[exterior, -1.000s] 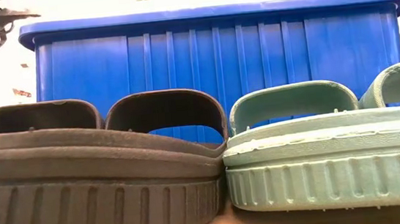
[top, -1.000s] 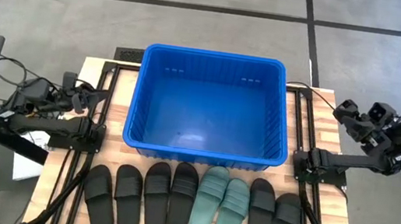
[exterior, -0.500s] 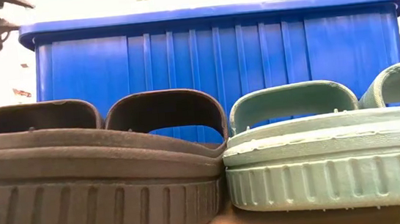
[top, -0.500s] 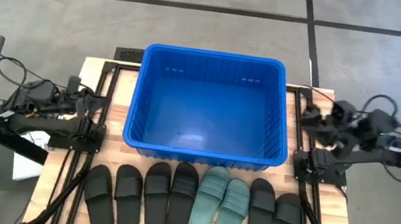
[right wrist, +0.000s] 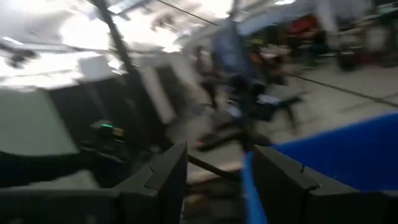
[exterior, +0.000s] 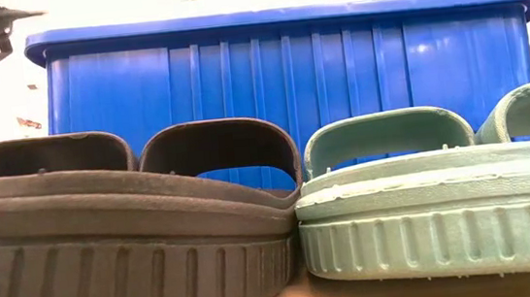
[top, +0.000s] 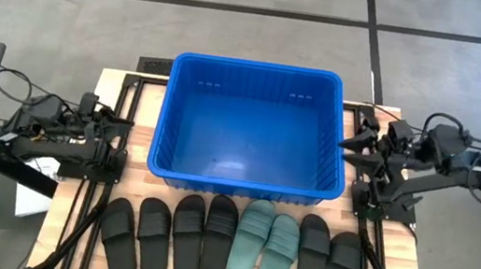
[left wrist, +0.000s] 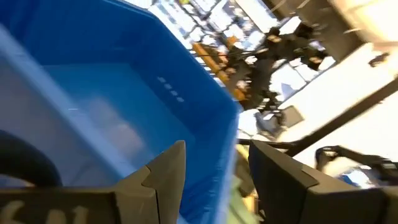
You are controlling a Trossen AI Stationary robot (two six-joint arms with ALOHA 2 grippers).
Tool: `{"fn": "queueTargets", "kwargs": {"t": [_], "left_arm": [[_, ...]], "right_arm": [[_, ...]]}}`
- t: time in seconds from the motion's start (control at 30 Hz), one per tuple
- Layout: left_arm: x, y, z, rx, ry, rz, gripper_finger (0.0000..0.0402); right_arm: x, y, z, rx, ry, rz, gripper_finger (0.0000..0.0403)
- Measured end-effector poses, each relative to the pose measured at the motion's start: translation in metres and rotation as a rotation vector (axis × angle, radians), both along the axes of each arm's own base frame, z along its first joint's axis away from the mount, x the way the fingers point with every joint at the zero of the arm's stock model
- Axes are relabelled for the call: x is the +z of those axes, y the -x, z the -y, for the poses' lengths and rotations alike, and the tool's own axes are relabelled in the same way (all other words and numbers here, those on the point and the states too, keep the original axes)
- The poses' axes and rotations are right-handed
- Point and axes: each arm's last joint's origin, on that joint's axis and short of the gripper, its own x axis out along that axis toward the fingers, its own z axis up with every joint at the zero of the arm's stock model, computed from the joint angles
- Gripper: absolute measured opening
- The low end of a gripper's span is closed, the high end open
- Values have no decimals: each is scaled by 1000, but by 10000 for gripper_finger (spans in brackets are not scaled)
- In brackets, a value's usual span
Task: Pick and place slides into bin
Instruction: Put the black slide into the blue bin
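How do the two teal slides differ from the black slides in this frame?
Colour: the teal slides are pale green, the black slides dark. Count: two teal, six black. Position: the teal pair sits right of the row's middle, with four black to its left and two to its right. All eight lie flat, strap up, in one row in front of the empty bin.
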Motion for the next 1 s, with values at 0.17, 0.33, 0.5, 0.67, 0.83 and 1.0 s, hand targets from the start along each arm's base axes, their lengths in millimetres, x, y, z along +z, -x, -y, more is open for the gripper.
{"fn": "queueTargets", "kwargs": {"t": [0.17, 0.33, 0.5, 0.67, 0.83, 1.0], "left_arm": [[-4, 1, -1, 34, 70, -27, 165], [11, -2, 3, -104, -43, 101, 165], [30, -13, 5, -189, -158, 220, 165], [31, -28, 5, -260, -167, 169, 165], [30, -40, 5, -284, -170, 119, 165], [42, -43, 5, -303, -218, 117, 165]], "right_arm": [[7, 11, 2, -107, 72, -56, 164], [15, 17, 2, -136, 117, -41, 164], [14, 18, 0, -131, 125, -53, 164], [10, 19, -2, -125, 96, -98, 164], [9, 20, -3, -137, 88, -109, 164], [9, 20, -5, -148, 88, -109, 164]]}}
